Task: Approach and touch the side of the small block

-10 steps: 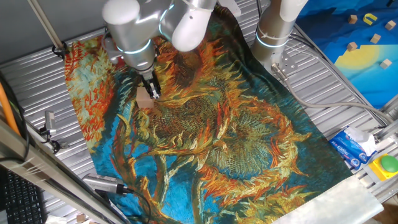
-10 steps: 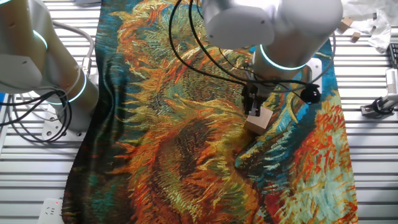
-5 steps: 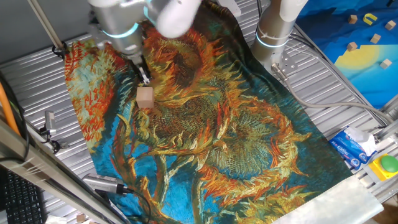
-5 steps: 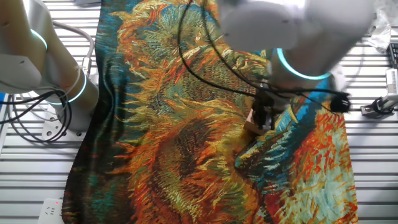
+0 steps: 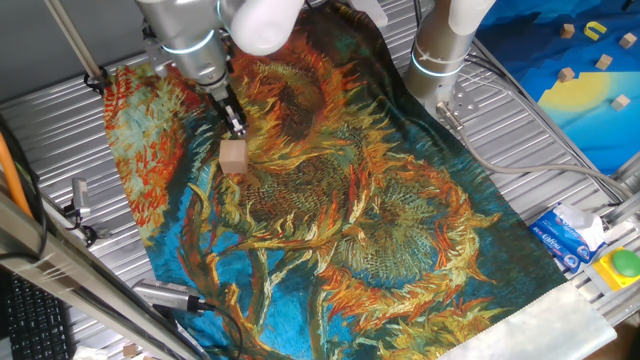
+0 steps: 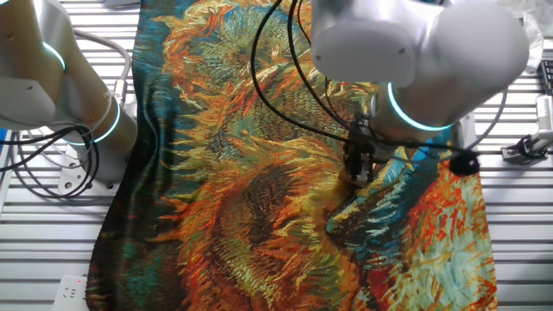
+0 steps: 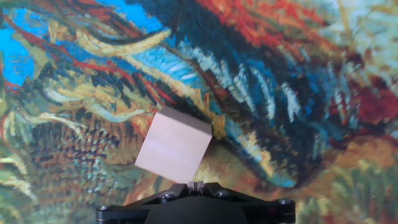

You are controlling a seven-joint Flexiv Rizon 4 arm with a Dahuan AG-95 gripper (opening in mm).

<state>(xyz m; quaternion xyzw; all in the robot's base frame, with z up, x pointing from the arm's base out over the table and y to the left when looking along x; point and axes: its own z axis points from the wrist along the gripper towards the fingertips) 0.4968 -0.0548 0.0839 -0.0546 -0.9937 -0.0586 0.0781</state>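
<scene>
The small block (image 5: 234,157) is a plain light-tan wooden cube lying on the sunflower-print cloth (image 5: 380,220). My gripper (image 5: 237,127) is shut and empty, its tips just behind the block's far side, very close to it. In the hand view the block (image 7: 174,146) lies right in front of the closed fingertips (image 7: 194,185), its near edge about at the tips; I cannot tell if they touch. In the other fixed view my gripper (image 6: 359,166) stands in front of the block and hides most of it.
A second arm's base (image 5: 440,50) stands at the cloth's far edge and also shows in the other fixed view (image 6: 60,95). A blue and yellow mat (image 5: 585,80) with tiny wooden pieces lies at the far right. A blue packet (image 5: 560,235) and a green button (image 5: 625,262) lie at the right edge.
My gripper lifted off the block and drew back to its far side, then came slightly closer again. The block stays in place and is uncovered in one fixed view.
</scene>
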